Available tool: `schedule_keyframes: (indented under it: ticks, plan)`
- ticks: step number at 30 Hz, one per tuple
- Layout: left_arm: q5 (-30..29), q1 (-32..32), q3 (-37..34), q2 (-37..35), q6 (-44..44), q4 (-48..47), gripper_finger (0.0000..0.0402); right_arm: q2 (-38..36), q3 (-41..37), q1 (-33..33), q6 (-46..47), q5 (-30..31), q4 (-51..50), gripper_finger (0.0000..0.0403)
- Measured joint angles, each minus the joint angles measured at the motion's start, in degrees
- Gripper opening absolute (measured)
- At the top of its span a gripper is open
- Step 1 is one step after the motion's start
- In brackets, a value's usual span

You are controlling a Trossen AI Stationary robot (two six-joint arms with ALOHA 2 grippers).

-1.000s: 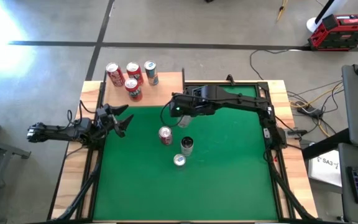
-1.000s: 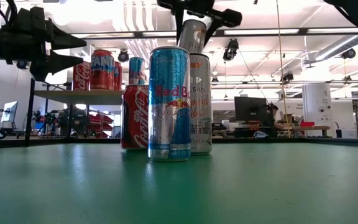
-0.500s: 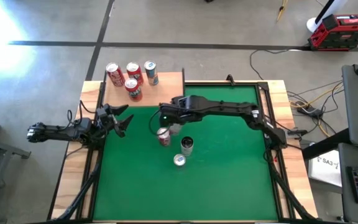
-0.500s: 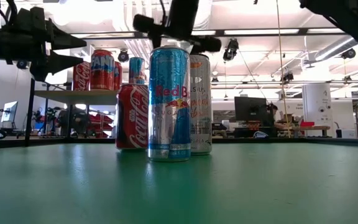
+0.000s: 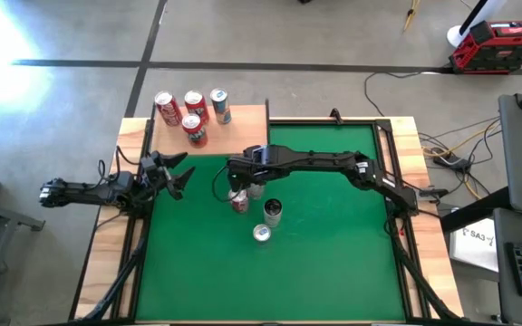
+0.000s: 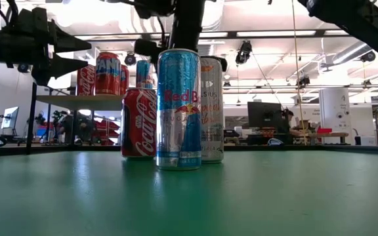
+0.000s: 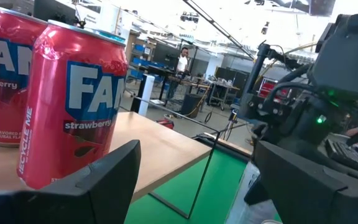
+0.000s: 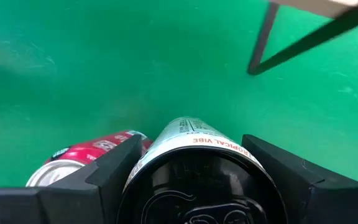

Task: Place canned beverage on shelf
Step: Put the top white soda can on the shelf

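Note:
My right gripper (image 5: 246, 184) reaches in from the right, slanting down, and is shut on a silver can (image 8: 191, 140). It hangs just far of a red Coca-Cola can (image 5: 239, 203). A blue Red Bull can (image 6: 179, 108) and a slim silver can (image 6: 212, 108) stand upright on the green mat (image 5: 333, 263). In the low view the Red Bull can hides the held can. The shelf (image 5: 246, 119), at the far left, carries several cans (image 5: 193, 113). My left gripper (image 5: 176, 175) waits open at the table's left edge, pointing at a Fanta can (image 7: 73, 106). My right gripper pinches the silver can's side wall (image 8: 166, 140) between its two fingers (image 8: 107, 171). The can lies along the fingers, its dark hollow end (image 8: 201, 186) toward the wrist and its other end slanting down at the mat. Whether it touches the mat or the Coca-Cola can, I cannot tell.
A thin black shelf leg (image 8: 263, 43) stands on the mat ahead of the held can. A wooden rim (image 5: 420, 181) frames the mat. Open green mat lies toward the near and right sides.
My right gripper has carried the silver can down and toward the table's left, from above the mat's far middle to just behind the Coca-Cola can, rolling its wrist on the way. The Coca-Cola can has shifted slightly toward the left and near.

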Motion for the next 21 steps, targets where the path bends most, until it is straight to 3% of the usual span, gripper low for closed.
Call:
schedule_keyframes:
  ticks: [21]
  plan:
    - [-0.01,-0.01,0.00,0.00,0.00,0.01,0.0302,2.16,0.11,-0.14,-12.25,0.64,5.58,0.0256]
